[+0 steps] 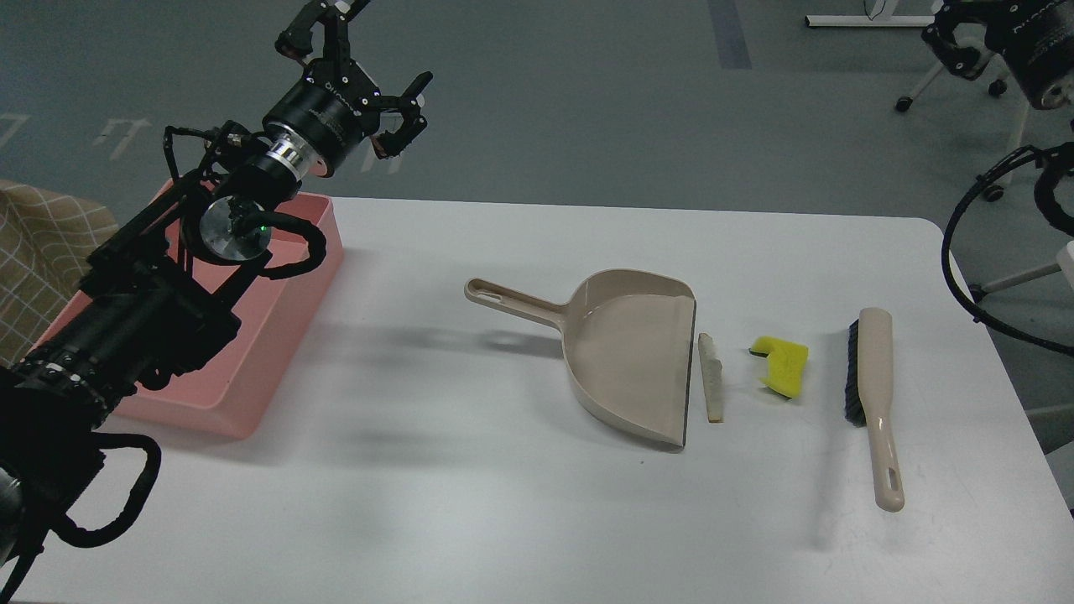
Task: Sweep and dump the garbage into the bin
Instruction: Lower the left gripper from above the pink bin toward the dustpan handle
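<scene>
The garbage lies on the white table: a yellow sponge chunk with a dark green layer, and to its left a thin off-white strip along the lip of the beige dustpan. At the table's left end stands the pink bin, partly hidden by my left arm. My left gripper is raised above the bin's far corner, open and holding nothing. Dark and small at the top right corner, off the table, is my right gripper; its fingers cannot be told apart.
A beige brush with black bristles lies right of the sponge, handle toward the front edge. The dustpan's handle points left toward the bin. A checked cloth sits off the table's left side. Chair bases stand on the floor behind.
</scene>
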Action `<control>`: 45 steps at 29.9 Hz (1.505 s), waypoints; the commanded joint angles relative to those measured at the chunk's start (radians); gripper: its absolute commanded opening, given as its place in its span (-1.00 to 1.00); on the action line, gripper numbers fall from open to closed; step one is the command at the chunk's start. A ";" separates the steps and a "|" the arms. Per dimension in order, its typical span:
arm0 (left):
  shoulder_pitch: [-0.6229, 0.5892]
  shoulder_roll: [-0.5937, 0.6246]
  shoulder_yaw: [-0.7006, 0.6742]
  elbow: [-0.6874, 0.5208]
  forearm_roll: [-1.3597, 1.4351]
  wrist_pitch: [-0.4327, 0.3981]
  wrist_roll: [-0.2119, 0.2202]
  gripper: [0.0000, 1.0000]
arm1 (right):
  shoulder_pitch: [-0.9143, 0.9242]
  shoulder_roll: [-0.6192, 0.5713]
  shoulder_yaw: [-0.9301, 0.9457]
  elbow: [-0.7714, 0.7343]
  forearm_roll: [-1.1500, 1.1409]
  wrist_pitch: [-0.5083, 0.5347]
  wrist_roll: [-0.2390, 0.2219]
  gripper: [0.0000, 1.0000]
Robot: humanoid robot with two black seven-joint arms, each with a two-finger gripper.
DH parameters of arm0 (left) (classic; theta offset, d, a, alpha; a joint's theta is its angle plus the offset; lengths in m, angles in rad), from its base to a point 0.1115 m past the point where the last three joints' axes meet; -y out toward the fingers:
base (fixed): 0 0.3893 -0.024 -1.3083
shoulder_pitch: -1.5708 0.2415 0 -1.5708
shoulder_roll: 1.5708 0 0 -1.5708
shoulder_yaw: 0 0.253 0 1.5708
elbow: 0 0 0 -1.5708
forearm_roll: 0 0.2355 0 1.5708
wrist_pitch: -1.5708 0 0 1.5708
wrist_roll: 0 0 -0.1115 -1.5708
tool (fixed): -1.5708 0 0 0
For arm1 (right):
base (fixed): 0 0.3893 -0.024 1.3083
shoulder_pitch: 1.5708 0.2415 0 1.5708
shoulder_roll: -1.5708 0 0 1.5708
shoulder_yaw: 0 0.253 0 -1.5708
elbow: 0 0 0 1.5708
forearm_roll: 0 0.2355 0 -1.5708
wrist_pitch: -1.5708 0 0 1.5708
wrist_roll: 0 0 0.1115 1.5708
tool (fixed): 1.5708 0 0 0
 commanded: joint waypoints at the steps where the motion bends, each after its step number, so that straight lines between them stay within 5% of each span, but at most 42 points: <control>1: 0.000 0.008 0.006 -0.024 0.002 0.030 -0.017 0.96 | -0.002 0.000 0.002 0.005 0.000 0.002 0.000 1.00; 12: -0.007 0.003 -0.004 -0.013 0.015 0.076 -0.014 0.96 | -0.011 0.000 0.002 0.007 0.000 0.005 0.000 1.00; 18: -0.011 -0.001 -0.021 -0.009 0.003 0.003 -0.011 0.96 | -0.014 0.001 0.006 0.014 0.000 0.005 0.000 1.00; 26: -0.008 0.003 -0.018 -0.024 0.012 0.126 -0.014 0.96 | -0.012 0.001 0.009 0.014 0.000 0.006 0.002 1.00; 31: 0.041 0.049 -0.004 -0.142 0.025 -0.045 -0.022 0.96 | -0.019 0.000 0.009 0.014 0.000 0.006 0.002 1.00; 45: 0.265 0.229 0.014 -0.472 0.271 -0.017 -0.019 0.93 | -0.046 -0.011 0.069 0.014 0.000 -0.003 0.002 1.00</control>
